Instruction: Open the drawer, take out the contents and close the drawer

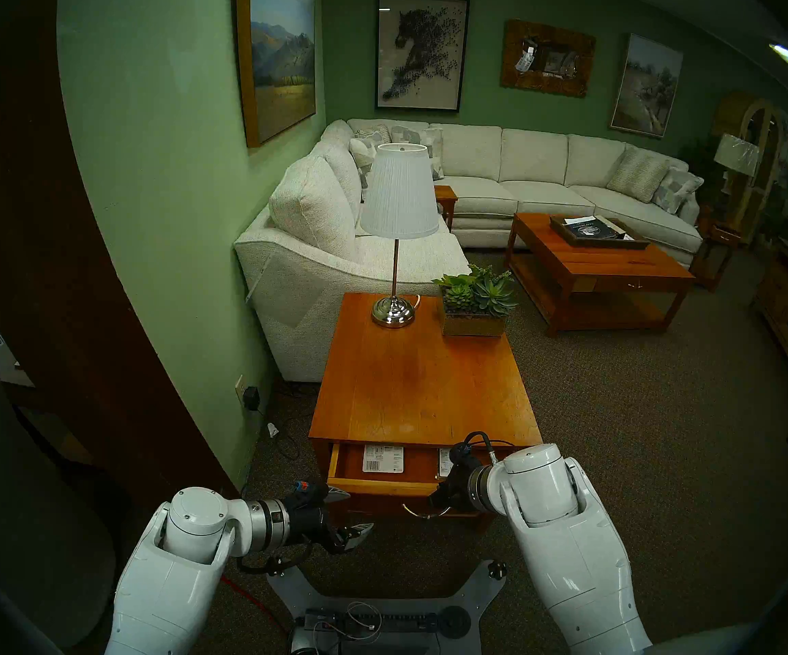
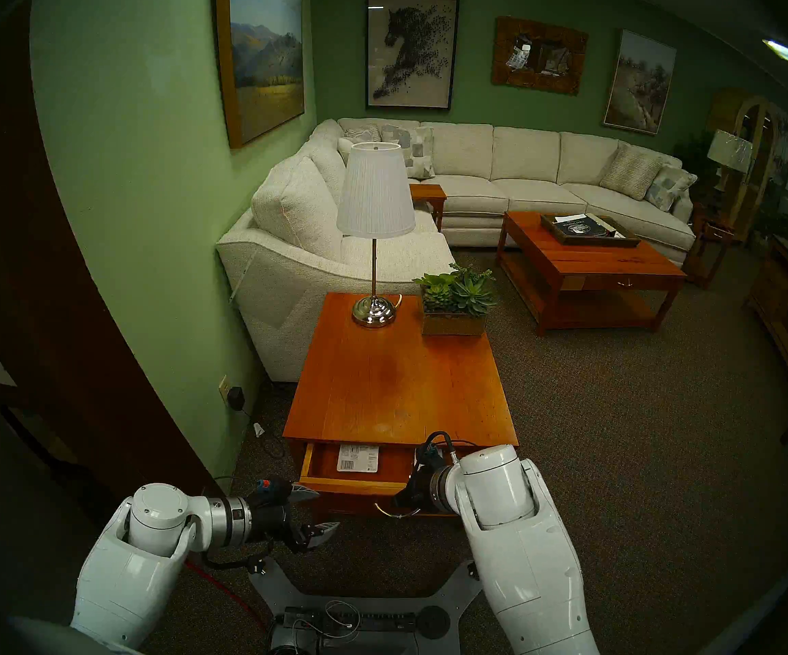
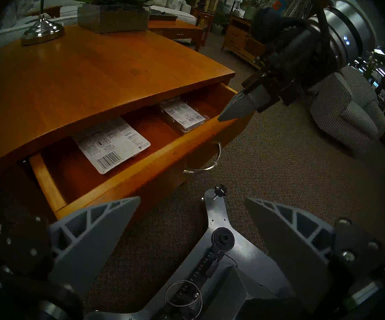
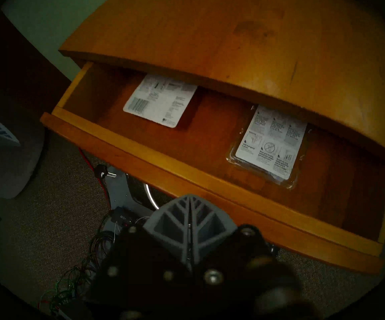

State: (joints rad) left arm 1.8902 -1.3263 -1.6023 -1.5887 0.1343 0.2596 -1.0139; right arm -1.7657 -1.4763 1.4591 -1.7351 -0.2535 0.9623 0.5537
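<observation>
The drawer (image 3: 126, 174) stands pulled out under the tabletop (image 1: 422, 380). Inside lie a white card (image 4: 161, 100) at the left and a blister pack (image 4: 270, 146) at the right. The right gripper (image 4: 189, 218) hangs above the drawer's front edge, jaws closed on nothing. The left gripper (image 1: 352, 510) waits beside, jaws wide open.

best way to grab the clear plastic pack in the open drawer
Take the clear plastic pack by its raised near edge, coming from above over the drawer front. It lies flat with its far end tucked under the tabletop, so only the near part is exposed; probably slide it forward first.
</observation>
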